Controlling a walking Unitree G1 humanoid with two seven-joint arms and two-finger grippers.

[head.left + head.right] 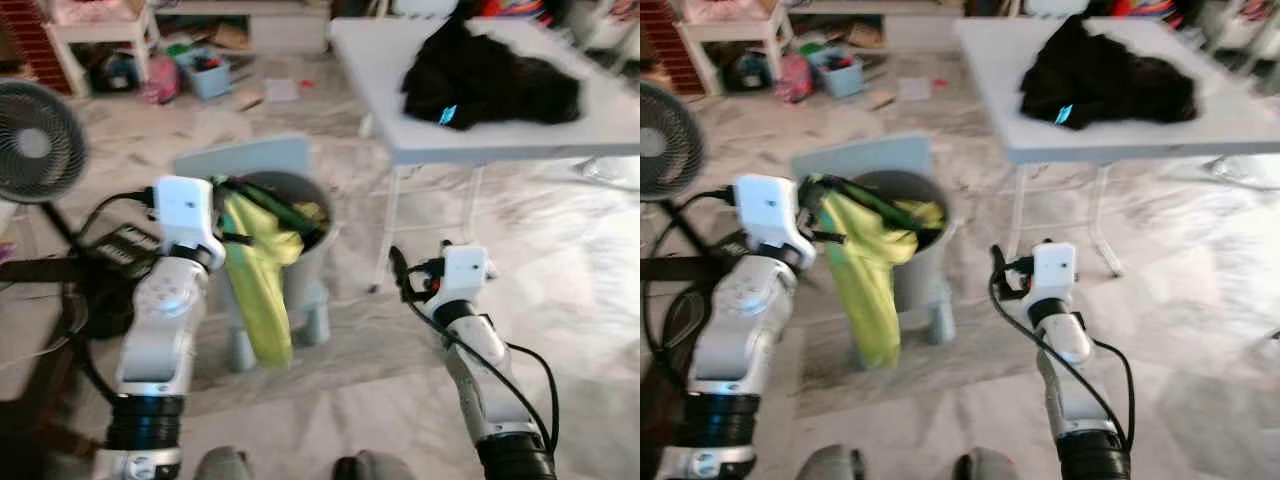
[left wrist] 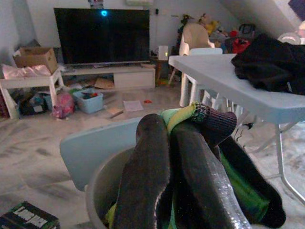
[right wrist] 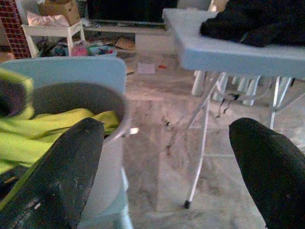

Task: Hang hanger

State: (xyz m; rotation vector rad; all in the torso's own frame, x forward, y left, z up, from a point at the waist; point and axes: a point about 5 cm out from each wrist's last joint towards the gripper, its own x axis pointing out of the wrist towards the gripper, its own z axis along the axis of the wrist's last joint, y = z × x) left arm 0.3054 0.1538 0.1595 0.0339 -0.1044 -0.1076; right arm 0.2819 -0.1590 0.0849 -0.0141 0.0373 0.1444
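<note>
Grippers first. Left gripper [image 2: 176, 176]: fingers pressed together, pinching the yellow-green garment with a dark knitted cuff [image 1: 258, 270]. A dark green part of it seems to run along its top, slanting from the gripper toward the bucket; the blur leaves this uncertain. Right gripper [image 3: 167, 167]: fingers spread wide, holding nothing, over open floor well to the right of the bucket.

Garment hangs down the near side of the round grey plastic bucket [image 1: 305, 255], long axis vertical, upper end over the rim. Left arm is the nearer and has it.

Bucket stands on a pale blue plastic chair [image 1: 245, 160]. Floor [image 1: 560, 300] is pale marble. Black pedestal fan [image 1: 35, 140] far left. White folding table [image 1: 500, 140] beyond carries a heap of black clothing [image 1: 490, 85]. No rail visible; judgement: the robot must turn to find one.
</note>
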